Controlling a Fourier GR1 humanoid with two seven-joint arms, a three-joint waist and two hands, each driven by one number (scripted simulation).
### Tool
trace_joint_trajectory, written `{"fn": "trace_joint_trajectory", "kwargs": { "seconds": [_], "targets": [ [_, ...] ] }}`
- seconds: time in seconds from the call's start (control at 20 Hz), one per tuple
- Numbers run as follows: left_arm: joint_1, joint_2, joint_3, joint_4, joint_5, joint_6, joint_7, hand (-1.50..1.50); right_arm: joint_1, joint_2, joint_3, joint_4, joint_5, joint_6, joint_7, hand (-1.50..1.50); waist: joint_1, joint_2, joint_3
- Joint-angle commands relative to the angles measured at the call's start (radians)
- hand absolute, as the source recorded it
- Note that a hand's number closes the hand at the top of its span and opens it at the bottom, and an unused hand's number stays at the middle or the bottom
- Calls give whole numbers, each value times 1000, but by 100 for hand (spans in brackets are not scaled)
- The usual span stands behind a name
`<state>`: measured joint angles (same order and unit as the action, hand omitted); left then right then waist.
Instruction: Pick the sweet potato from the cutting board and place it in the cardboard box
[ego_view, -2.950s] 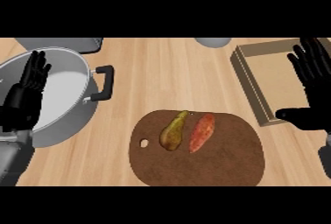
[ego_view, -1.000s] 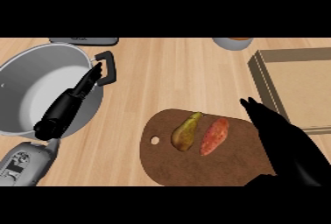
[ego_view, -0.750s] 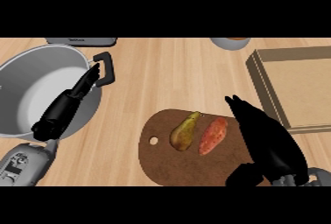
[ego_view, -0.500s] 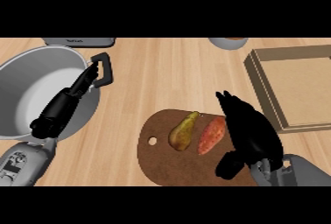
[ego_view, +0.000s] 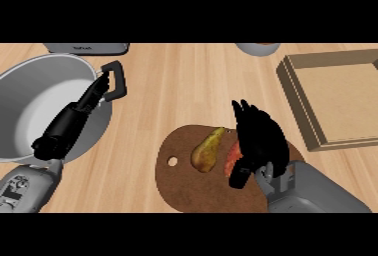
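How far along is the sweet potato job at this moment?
Done: the right robot hand is over the cutting board, covering most of the sweet potato beside the pear. In hand: a grasp may be forming; whether the fingers have closed cannot be told. Left: lift it and carry it to the box, which holds nothing visible. The left robot hand rests over the pot.

a round dark brown wooden cutting board (ego_view: 190, 187) lies on the pale wood counter (ego_view: 184, 85), carrying a yellow-green pear (ego_view: 207, 150) and, just at its three o'clock, an orange-red sweet potato (ego_view: 232, 157). the black right hand (ego_view: 258, 142) lies over the sweet potato, hiding most of it. at two o'clock sits an open tan cardboard box (ego_view: 297, 87). at nine o'clock the black left hand (ego_view: 70, 124), fingers straight, shows over the rim of a large grey metal pot (ego_view: 29, 107).
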<state>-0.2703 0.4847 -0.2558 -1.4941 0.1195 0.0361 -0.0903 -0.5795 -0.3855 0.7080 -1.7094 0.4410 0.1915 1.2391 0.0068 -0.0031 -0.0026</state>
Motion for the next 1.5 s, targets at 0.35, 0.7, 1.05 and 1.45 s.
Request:
{"fn": "trace_joint_trajectory", "kwargs": {
  "seconds": [0.35,0.7,1.05,1.45],
  "targets": [
    [96,-11,11,-34,-23,-14,-43,0,35,101,3,48,76,70,226,-150,-7,-3,1],
    [38,-12,51,4,-32,-48,-42,0,50,168,-21,158,125,60,144,-150,-3,3,2],
    [45,-35,64,-7,-36,-57,-12,0,140,131,-46,165,192,56,93,-150,-10,1,2],
    [77,-43,89,-102,-54,-82,31,0,159,163,-121,160,199,142,11,-150,-4,0,2]
  ]
}}
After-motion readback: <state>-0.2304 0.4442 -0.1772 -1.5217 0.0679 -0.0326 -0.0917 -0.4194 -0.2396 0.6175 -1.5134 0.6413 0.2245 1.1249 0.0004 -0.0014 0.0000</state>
